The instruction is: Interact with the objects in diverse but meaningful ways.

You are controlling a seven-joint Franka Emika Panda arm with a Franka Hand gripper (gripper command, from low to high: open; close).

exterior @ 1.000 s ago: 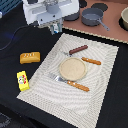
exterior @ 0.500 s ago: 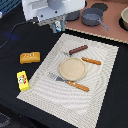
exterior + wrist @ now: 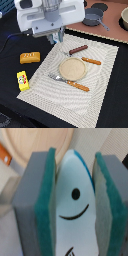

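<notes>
Right, we have the white fish (image 3: 75,203) pinched between the claw (image 3: 56,38) pads, carried above the mat's far left edge. We judge this the carry step; next comes a set-down, perhaps on the wooden plate (image 3: 73,68).

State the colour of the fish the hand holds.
Pale white-blue fish with a black eye and smile; the wrist view shows it best.

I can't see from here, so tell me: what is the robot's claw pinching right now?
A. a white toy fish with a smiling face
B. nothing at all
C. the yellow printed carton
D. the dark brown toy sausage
A: in the wrist view the white toy fish with a smiling face sits clamped between the gripper's green-padded fingers.
</notes>
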